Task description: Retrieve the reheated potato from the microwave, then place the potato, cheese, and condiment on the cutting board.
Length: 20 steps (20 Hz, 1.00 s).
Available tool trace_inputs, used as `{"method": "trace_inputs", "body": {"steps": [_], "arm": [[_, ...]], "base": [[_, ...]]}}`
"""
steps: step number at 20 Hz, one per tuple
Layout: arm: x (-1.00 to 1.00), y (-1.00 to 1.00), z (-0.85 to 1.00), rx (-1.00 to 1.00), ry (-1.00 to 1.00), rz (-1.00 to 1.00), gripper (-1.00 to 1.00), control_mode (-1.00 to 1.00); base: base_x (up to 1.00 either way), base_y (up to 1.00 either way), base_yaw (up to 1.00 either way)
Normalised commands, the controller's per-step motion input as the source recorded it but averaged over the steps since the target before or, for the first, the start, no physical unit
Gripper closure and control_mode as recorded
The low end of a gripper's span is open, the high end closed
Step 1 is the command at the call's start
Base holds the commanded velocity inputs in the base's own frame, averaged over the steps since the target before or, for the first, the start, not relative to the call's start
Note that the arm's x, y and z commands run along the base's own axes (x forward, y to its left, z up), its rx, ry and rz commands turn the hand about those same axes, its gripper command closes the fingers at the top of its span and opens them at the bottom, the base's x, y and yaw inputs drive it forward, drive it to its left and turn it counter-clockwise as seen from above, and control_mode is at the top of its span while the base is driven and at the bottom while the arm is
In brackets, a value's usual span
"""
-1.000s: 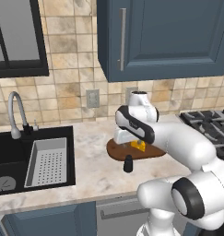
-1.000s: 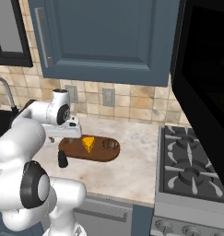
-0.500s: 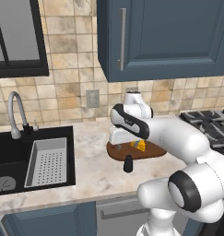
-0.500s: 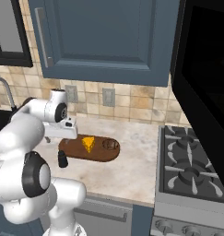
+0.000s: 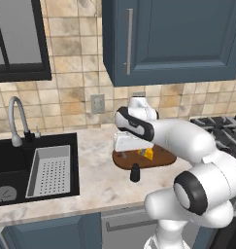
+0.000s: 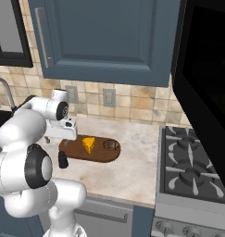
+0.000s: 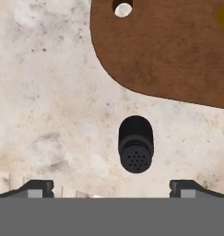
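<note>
Tool [image 7: 111, 186] hangs above the tabletop [image 7: 49, 92] with its jaws spread as wide as they go and nothing held; the two fingertips [image 7: 37, 186] sit far apart at the bottom of the hand view, and the bottle [image 7: 136, 144] stands upright between their lines, a bit further out. Looks lined up on purpose for a straight drop onto the bottle (judgement: the condiment step is the one in hand, grasp not yet made).

Bottle is on the bare tabletop just beside the front edge of the cutting board [image 5: 160, 156], apart from it, not on it. In the right base view the bottle [image 6: 63, 159] sits at the near-left end of the board [image 6: 101, 155].

What the board carries: the cheese [image 6: 89, 144] wedge, about mid-board, and the potato [image 6: 111, 146] to its right, both fully on the wood. The cheese [image 5: 148, 152] peeks out under the forearm in the left base view. The board's hanging hole [image 7: 122, 8] is at the end nearest the tool.

Microwave [image 6: 204, 83] is at the upper right above the stove [image 6: 192, 171], its dark inside showing (door position hard to read). Sink [image 5: 22, 165] at left holds a white drain rack [image 5: 49, 170].

Judged two of three items done; the bottle's narrow round top may slip if gripped off-centre.
</note>
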Motion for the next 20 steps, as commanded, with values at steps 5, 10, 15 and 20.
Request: {"method": "trace_inputs", "body": {"steps": [5, 10, 15, 20], "arm": [[-0.20, 0.00, -0.11, 0.00, 0.00, -0.04, -1.00, -1.00], [-0.29, -0.01, -0.14, -0.01, -0.03, -0.05, -1.00, -1.00], [-0.15, -0.07, -0.10, -0.02, -0.05, -0.08, -1.00, -1.00], [0.00, -0.08, -0.02, -0.03, -0.01, -0.10, -1.00, -1.00]], "base": [[0.00, 0.00, 0.00], [0.00, 0.00, 0.00], [0.00, 0.00, 0.00], [0.00, 0.00, 0.00]]}}
